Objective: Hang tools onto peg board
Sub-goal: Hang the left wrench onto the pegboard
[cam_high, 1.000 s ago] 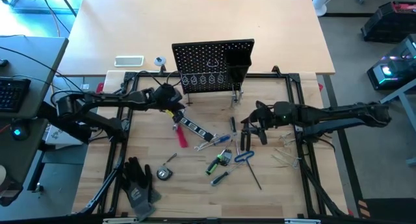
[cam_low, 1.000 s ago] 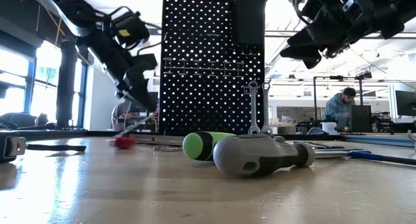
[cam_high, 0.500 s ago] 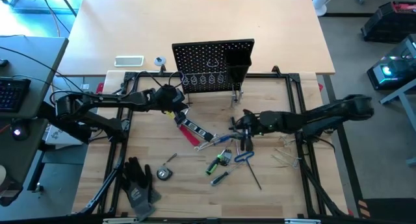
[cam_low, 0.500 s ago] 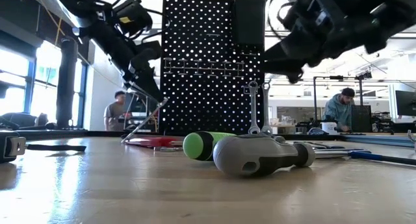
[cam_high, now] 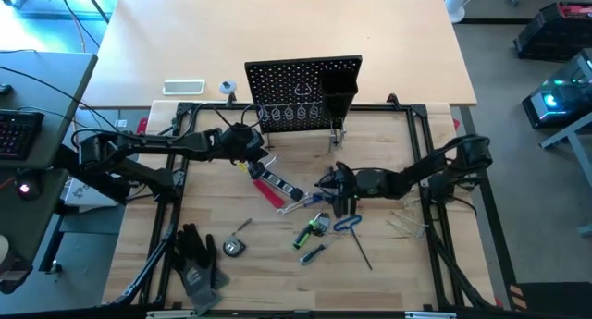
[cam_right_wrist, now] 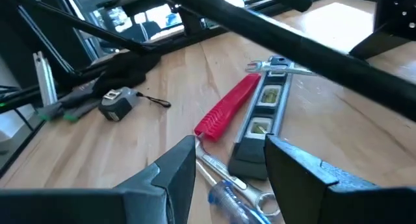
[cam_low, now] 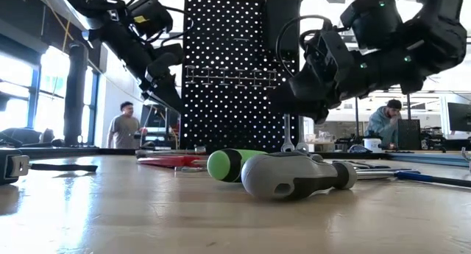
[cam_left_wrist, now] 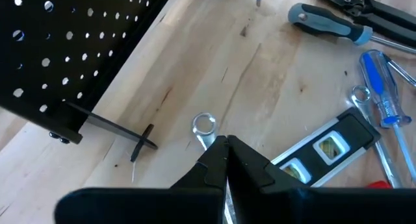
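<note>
Bare counter (cam_high: 388, 282) surrounds the tools (cam_high: 314, 213) lying mid-surface, just before the upright peg board (cam_high: 301, 92). Left gripper (cam_high: 262, 160), fingers clenched on nothing above a silver wrench (cam_left_wrist: 204, 128), hangs near the board's foot. Right gripper (cam_high: 324, 183), fingers spread, hovers over the tools.

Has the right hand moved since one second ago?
Yes. In the high view the right hand has gone left, farther from the table's right side and nearer the red-black level.
</note>
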Controlling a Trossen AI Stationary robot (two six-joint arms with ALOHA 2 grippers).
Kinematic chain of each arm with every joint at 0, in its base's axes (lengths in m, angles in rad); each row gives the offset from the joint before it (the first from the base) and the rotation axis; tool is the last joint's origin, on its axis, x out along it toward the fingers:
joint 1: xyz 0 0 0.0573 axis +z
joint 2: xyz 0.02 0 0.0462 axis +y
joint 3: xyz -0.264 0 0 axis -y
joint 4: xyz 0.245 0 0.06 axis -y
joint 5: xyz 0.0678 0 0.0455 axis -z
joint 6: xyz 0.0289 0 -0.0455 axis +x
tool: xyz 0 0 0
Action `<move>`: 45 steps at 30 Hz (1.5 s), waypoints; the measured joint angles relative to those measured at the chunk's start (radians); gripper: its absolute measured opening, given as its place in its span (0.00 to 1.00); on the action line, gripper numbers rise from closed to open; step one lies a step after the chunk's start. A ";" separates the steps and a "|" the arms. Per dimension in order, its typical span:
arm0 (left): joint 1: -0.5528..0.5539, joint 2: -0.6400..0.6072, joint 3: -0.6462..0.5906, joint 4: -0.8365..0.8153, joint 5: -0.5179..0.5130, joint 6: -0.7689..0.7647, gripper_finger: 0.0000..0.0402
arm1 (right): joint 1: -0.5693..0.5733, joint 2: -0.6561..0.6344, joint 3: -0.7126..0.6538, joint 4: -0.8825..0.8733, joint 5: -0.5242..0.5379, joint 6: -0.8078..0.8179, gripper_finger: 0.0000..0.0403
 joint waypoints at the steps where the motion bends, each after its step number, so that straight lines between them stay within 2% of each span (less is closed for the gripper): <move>1: 0.000 0.000 0.000 0.001 -0.002 0.003 0.00 | 0.003 0.000 0.000 -0.001 0.005 0.000 0.43; 9: 0.010 0.033 0.001 -0.046 0.022 0.002 0.02 | 0.017 0.000 0.000 -0.001 0.017 0.001 0.43; 19: 0.037 0.207 0.021 0.075 -0.028 -0.045 0.25 | 0.024 0.000 0.000 -0.001 0.029 0.007 0.43; 29: 0.047 0.407 0.194 -0.105 -0.061 -0.030 0.41 | 0.033 0.000 0.000 -0.008 0.028 0.006 0.43; 33: 0.047 0.446 0.227 -0.140 -0.011 -0.027 0.45 | 0.033 0.000 0.000 -0.018 0.028 0.006 0.43; 40: 0.047 0.478 0.254 -0.195 0.002 -0.015 0.42 | 0.032 0.000 0.000 -0.025 0.026 0.001 0.43; 43: 0.046 0.492 0.254 -0.218 0.003 0.000 0.33 | 0.032 0.000 0.000 -0.026 0.026 -0.001 0.43; 45: 0.042 0.499 0.255 -0.225 0.003 0.016 0.24 | 0.032 0.000 0.000 -0.025 0.026 -0.001 0.43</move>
